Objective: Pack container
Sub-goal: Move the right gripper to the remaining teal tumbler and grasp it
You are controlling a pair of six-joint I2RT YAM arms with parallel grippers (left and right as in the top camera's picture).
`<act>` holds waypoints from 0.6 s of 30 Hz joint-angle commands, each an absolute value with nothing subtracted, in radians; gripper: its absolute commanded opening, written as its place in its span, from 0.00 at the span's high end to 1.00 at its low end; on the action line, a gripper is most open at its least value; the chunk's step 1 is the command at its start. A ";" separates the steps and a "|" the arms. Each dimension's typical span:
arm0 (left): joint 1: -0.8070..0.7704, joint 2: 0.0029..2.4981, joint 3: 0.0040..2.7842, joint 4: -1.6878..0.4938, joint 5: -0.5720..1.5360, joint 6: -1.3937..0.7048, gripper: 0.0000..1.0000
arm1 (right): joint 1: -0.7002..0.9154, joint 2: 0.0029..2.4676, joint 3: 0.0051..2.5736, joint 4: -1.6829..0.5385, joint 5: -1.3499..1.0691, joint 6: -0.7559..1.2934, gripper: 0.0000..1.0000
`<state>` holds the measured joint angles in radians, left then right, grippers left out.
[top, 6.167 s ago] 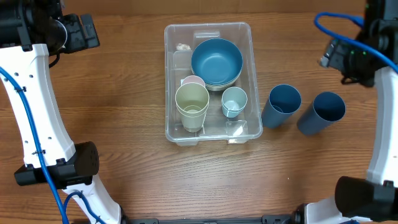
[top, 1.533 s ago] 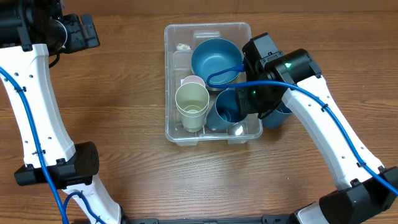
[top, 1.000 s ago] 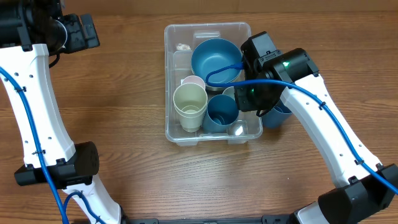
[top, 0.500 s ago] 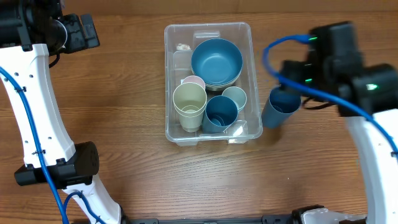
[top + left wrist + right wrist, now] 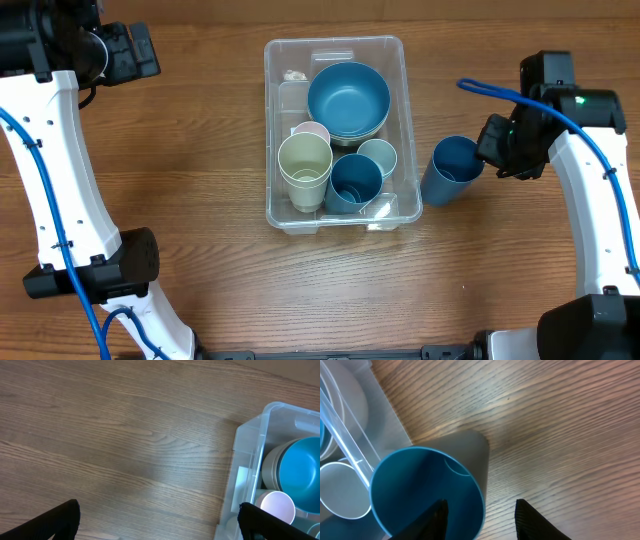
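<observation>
Judge blue cup (image 5: 455, 165) beside container (image 5: 336, 41) light, stiff, slick; pinch its rim. Note right gripper (image 5: 480, 510) parted astride rim, unclamped; left gripper (image 5: 157, 520) wide.

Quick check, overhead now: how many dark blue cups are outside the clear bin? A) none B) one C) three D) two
B: one dark blue cup stands on the table just right of the container; the other dark blue cup is inside it.
</observation>
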<state>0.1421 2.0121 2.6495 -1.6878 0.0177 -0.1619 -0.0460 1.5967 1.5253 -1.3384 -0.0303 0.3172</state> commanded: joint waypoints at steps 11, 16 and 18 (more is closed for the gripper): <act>0.144 1.981 2.645 -1.689 0.011 -0.157 0.00 | -0.048 1.591 1.335 -1.171 -0.069 0.372 0.81; 0.144 1.981 2.645 -1.689 0.011 -0.157 0.00 | -0.052 1.584 1.359 -1.161 0.000 0.373 0.96; 0.144 1.981 2.645 -1.689 0.011 -0.157 0.00 | -0.053 1.582 1.399 -1.187 0.033 0.373 0.96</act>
<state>0.1421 2.0121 2.6495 -1.6878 0.0174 -0.1619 -0.0460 1.5967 1.3388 -1.1679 -0.0338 0.3634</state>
